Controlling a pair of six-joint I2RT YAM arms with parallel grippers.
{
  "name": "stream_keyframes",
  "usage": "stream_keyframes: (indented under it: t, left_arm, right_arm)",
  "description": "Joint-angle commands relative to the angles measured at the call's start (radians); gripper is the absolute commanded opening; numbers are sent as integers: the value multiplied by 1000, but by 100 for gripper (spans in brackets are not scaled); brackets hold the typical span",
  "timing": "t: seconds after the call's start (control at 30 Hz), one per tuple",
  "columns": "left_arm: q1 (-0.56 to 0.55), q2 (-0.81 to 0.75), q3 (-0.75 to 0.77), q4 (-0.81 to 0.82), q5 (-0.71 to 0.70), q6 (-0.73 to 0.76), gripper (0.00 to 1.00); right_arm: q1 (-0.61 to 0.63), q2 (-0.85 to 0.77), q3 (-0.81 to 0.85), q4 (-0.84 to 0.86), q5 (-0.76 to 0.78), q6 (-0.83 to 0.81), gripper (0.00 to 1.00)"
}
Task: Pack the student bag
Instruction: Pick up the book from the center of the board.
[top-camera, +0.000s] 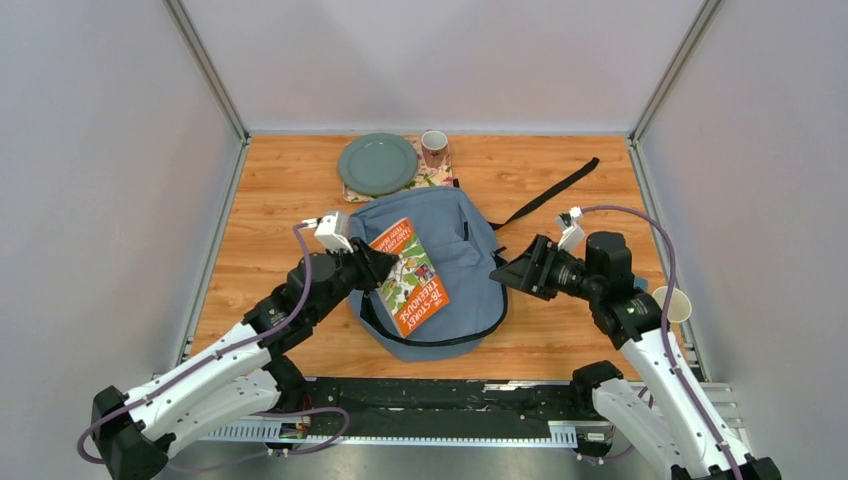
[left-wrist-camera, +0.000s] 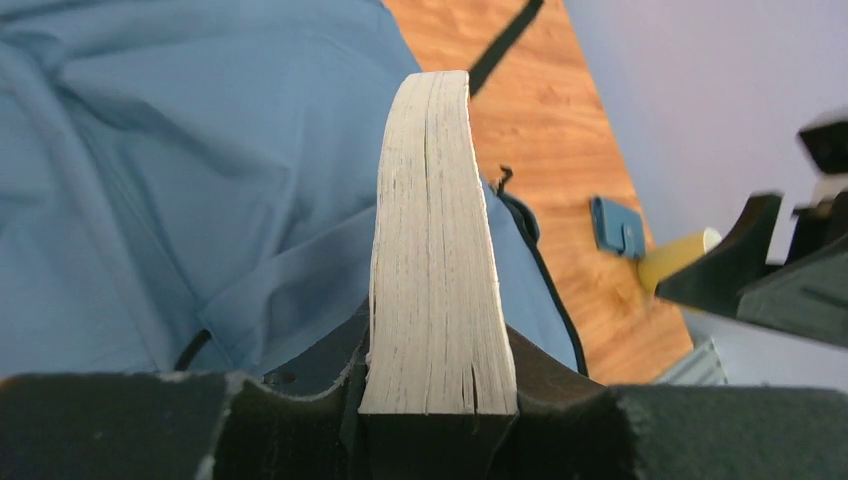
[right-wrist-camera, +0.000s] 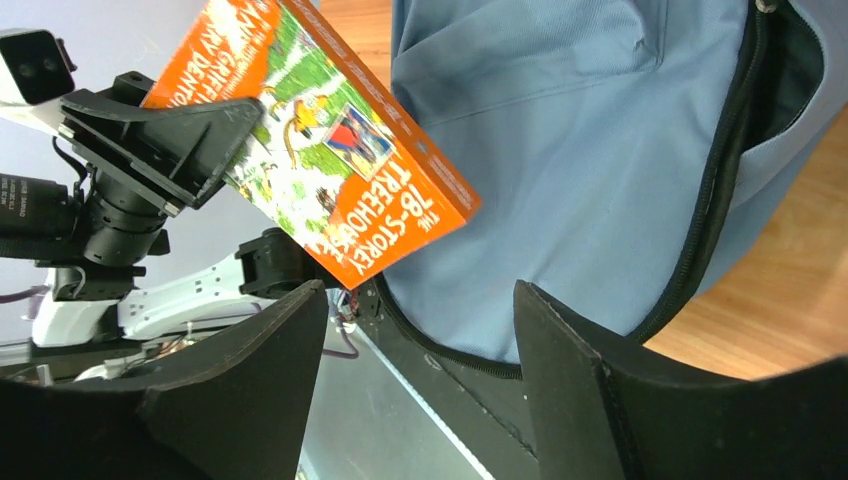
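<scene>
The grey-blue student bag (top-camera: 462, 262) lies flat in the middle of the wooden table, its dark zip line running along the near edge. My left gripper (top-camera: 372, 266) is shut on an orange paperback book (top-camera: 410, 276) and holds it above the bag's left half. The left wrist view shows the book's cream page edge (left-wrist-camera: 432, 260) clamped between my jaws over the bag (left-wrist-camera: 170, 160). My right gripper (top-camera: 506, 272) is open and empty at the bag's right edge. The right wrist view shows the book (right-wrist-camera: 330, 150), the bag (right-wrist-camera: 580, 140) and its open zip (right-wrist-camera: 720, 190).
A grey-green plate (top-camera: 377, 163) and a small patterned cup (top-camera: 434, 148) sit on a floral mat at the back. A black strap (top-camera: 550, 193) trails to the back right. A paper cup (top-camera: 676, 303) stands at the right edge.
</scene>
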Motion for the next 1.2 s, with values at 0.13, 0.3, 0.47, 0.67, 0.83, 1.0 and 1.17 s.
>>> stream_keyframes:
  t: [0.13, 0.3, 0.47, 0.67, 0.83, 1.0, 1.17]
  left_arm:
    - [4, -120, -29, 143, -129, -72, 0]
    - [4, -68, 27, 154, -1, -56, 0]
    - [3, -25, 33, 233, 120, -62, 0]
    - [3, 20, 52, 302, 247, -62, 0]
    - [4, 34, 67, 322, 290, -56, 0]
    - [7, 46, 84, 324, 355, -36, 0]
    - [9, 48, 90, 332, 408, -34, 0]
  right_arm:
    - [42, -59, -69, 179, -29, 130, 73]
    - [140, -27, -45, 254, -24, 142, 75]
    - [246, 25, -20, 323, -9, 139, 75]
    - [336, 96, -24, 345, 43, 135, 76]
    - [367, 139, -20, 309, 43, 94, 76]
    - [365, 131, 21, 175, 75, 5, 76]
    - [365, 99, 26, 112, 173, -14, 76]
